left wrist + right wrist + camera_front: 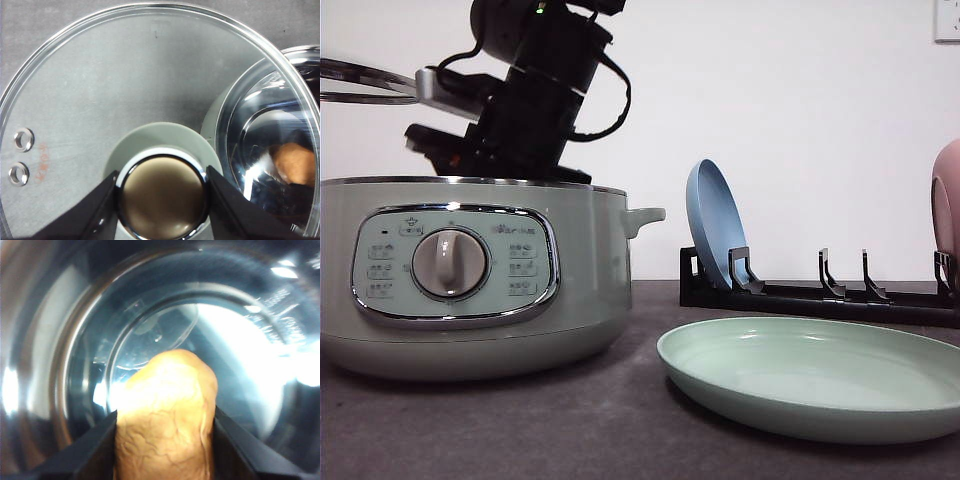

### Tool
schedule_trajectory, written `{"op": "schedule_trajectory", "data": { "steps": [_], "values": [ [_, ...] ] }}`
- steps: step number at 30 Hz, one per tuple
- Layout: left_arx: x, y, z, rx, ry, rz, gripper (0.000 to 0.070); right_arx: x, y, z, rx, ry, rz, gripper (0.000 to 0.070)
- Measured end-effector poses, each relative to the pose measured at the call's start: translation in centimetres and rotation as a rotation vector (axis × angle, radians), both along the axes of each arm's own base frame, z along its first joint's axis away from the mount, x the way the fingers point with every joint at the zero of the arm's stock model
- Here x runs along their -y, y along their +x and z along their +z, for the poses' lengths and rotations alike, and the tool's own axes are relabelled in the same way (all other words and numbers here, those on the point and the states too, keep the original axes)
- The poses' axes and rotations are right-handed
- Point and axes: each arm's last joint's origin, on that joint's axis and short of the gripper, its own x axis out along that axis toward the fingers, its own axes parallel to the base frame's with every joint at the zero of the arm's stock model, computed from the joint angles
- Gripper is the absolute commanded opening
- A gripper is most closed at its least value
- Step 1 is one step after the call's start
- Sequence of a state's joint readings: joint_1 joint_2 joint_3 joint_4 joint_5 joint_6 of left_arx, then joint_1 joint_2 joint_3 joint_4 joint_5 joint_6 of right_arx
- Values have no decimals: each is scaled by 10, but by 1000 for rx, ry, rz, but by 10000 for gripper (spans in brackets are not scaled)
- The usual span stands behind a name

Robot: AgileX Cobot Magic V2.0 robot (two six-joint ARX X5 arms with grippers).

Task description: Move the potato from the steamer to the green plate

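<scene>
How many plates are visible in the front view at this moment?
3. The green plate lies flat on the table at right; a blue plate stands upright in the black rack; a pink plate stands at the rack's right end, cut off by the frame.

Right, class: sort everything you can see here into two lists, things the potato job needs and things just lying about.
Needed for the job:
potato, held by the right gripper
steamer
green plate
glass lid, held off the pot by the left gripper

Just lying about:
blue plate standing in the black rack
pink plate at the rack's far end
</scene>
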State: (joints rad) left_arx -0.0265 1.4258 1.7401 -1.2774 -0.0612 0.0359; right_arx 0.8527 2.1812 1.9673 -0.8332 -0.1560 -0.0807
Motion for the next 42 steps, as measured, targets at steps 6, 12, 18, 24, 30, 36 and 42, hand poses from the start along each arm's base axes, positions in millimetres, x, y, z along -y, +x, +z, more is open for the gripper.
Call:
{"op": "schedule_trajectory", "data": {
  "steps": [6, 12, 18, 24, 30, 36, 42],
  "values": [
    [0, 0, 0, 0, 0, 0, 0, 22, -10, 53, 58, 65, -16, 49],
    [0, 0, 0, 0, -3, -2, 0, 63, -28, 119, 125, 136, -50, 48],
    [2, 0, 0, 0, -15, -16, 0, 112, -44, 162, 154, 159, -111, 46],
    [8, 0, 0, -1, -32, -51, 0, 166, -60, 166, 162, 207, -177, 41],
    [18, -1, 0, 0, -34, -88, 0, 212, -86, 133, 157, 236, -267, 41],
    [29, -2, 0, 0, -34, -133, 0, 240, -108, 96, 150, 312, -403, 41],
    [37, -3, 0, -1, -34, -168, 0, 245, -117, 47, 74, 334, -503, 41]
  ]
}}
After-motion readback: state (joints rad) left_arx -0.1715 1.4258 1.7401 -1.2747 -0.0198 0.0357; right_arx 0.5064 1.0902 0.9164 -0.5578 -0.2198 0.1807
